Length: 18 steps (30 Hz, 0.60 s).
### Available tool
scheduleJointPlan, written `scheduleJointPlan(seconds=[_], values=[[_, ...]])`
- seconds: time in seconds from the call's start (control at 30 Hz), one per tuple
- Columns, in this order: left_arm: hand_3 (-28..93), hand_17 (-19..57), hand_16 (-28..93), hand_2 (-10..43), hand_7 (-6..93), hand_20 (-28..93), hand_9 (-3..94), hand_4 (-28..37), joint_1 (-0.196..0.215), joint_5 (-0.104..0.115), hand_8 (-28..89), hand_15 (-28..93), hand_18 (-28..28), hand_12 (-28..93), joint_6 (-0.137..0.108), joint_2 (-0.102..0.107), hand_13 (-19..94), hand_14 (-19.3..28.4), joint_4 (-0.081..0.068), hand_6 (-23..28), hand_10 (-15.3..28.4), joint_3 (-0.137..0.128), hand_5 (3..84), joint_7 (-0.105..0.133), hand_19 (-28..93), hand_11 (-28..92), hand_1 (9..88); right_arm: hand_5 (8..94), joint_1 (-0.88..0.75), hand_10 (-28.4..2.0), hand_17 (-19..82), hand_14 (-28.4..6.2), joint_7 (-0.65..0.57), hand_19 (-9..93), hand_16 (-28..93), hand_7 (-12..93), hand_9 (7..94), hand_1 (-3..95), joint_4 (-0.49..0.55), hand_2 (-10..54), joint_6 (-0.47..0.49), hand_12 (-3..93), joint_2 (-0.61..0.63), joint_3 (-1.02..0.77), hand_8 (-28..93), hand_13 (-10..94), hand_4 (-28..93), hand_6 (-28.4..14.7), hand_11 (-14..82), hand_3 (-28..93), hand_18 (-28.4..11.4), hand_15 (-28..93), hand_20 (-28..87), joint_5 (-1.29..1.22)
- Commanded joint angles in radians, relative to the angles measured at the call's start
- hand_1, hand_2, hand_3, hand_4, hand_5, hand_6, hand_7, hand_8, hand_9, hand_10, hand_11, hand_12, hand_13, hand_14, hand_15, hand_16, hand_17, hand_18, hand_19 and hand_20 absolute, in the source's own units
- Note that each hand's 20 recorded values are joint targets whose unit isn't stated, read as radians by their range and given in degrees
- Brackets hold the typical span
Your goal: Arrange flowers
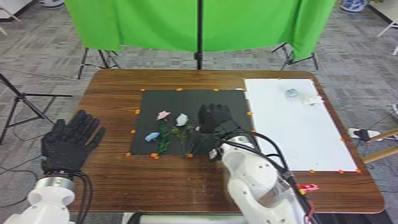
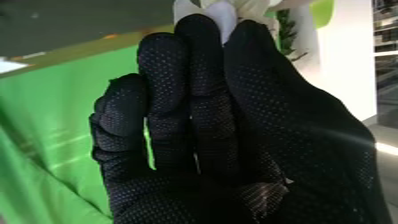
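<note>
The right hand point(image 1: 216, 119) is over the right part of the black mat point(image 1: 200, 95), just right of the white flower point(image 1: 182, 120), its fingers closed. A pink flower point(image 1: 163, 115) and a blue flower point(image 1: 152, 136) lie on the mat farther left, their green stems pointing toward the near edge. In the right wrist view, white petals point(image 2: 219, 11) show just past the tips of the right hand point(image 2: 209, 110), with green leaves point(image 2: 286, 30) beside them; whether they touch the glove I cannot tell. The left hand point(image 1: 71, 142) is open over the table left of the mat.
A white board point(image 1: 298, 135) covers the table's right side, with a pale bluish object point(image 1: 291, 93) and a white object point(image 1: 311, 100) near its far end. A small red and yellow object point(image 1: 306, 188) is by the near right. Green cloth point(image 1: 204, 25) hangs behind the table.
</note>
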<state>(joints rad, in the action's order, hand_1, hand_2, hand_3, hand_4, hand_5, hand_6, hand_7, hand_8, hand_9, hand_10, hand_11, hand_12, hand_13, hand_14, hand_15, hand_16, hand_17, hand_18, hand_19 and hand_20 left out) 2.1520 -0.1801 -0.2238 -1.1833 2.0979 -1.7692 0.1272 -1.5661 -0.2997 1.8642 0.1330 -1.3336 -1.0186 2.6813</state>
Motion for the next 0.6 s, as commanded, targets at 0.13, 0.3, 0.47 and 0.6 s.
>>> scheduleJointPlan(seconds=[0.13,0.3,0.47,0.6], values=[[78,-5.7,-7,14.4,19.9,17,42.6,-28.3,-0.011,0.012,-10,47,16.3,13,0.004,0.003,31,16.1,-0.015,8.6,15.5,0.010,49.6,-0.001,40,28,28.5,76.4,0.023,-9.8,32,-8.2,0.027,85,44,34,84.2,63.1,-0.016,-9.5,-0.025,44.9,-0.024,0.024,4,65,-28,-0.5,13.1,71,-22.9,51,40,0.042],[78,-5.7,-7,14.4,20.1,17,42.7,-28.3,-0.022,0.008,-10,47,16.3,13,0.006,0.004,31,16.2,-0.021,8.6,15.5,0.012,49.7,0.000,40,28,28.4,76.6,0.015,-10.3,32,-8.3,0.071,84,44,33,84.2,62.7,-0.055,-9.5,-0.057,43.8,-0.035,0.027,2,65,-28,-0.5,12.6,71,-22.8,51,40,0.123],[79,-5.7,-7,14.4,20.3,17,42.7,-28.3,-0.026,0.008,-10,47,16.2,13,0.019,0.000,31,16.2,-0.017,8.7,15.5,0.026,50.0,-0.007,40,28,28.5,76.8,0.023,-10.1,32,-8.4,0.029,84,44,33,84.3,63.2,-0.112,-9.5,-0.039,43.4,-0.035,0.038,1,65,-28,-0.3,12.4,71,-22.8,51,40,0.112],[78,-5.7,-7,14.4,20.2,17,42.7,-28.3,-0.018,0.008,-10,47,16.2,13,0.010,0.002,31,16.2,-0.013,8.7,15.5,0.020,50.1,0.001,40,28,28.5,76.8,0.024,-10.0,32,-8.3,0.055,84,44,33,84.3,63.6,-0.116,-9.5,-0.046,43.4,-0.046,0.029,1,65,-28,-0.2,12.5,71,-22.8,51,40,0.126]])
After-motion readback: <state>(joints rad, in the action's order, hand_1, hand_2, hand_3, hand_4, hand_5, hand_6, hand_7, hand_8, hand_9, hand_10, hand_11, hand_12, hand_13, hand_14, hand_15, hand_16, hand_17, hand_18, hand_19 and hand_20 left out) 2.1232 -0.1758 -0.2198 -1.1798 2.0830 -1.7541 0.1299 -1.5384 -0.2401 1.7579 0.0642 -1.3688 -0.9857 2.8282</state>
